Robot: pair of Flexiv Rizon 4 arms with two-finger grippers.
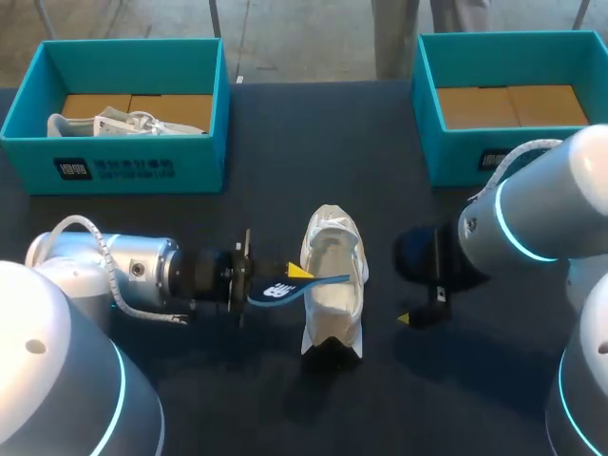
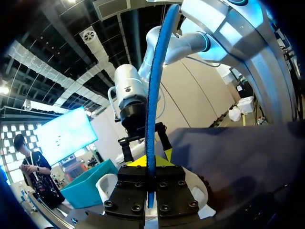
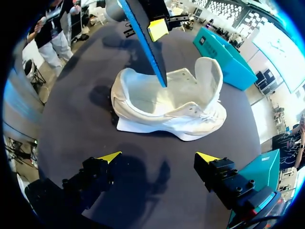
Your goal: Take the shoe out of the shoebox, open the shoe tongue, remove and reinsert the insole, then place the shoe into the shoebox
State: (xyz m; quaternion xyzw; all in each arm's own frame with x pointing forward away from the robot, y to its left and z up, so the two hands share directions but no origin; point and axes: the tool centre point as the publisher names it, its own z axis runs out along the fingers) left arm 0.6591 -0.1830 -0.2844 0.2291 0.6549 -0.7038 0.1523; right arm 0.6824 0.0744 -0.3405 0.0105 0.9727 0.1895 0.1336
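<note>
Reinsertion looks next: your left gripper (image 1: 296, 274) pinches the thin blue insole (image 1: 285, 288) over the white fabric sneaker (image 1: 334, 313); right gripper (image 3: 158, 157) hangs spread.

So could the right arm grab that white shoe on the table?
Probably yes: the right pincer, open, faces the shoe across bare table; only the insole in the left pincer hangs over it.

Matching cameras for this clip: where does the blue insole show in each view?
Head view: insole held in the left gripper, its tip over the white shoe.
Left wrist view: insole edge-on in that gripper, running out ahead.
Right wrist view: insole ahead of the open right gripper, tip over the shoe's opening.
Shared landmark: the white shoe, in all three views.
</note>
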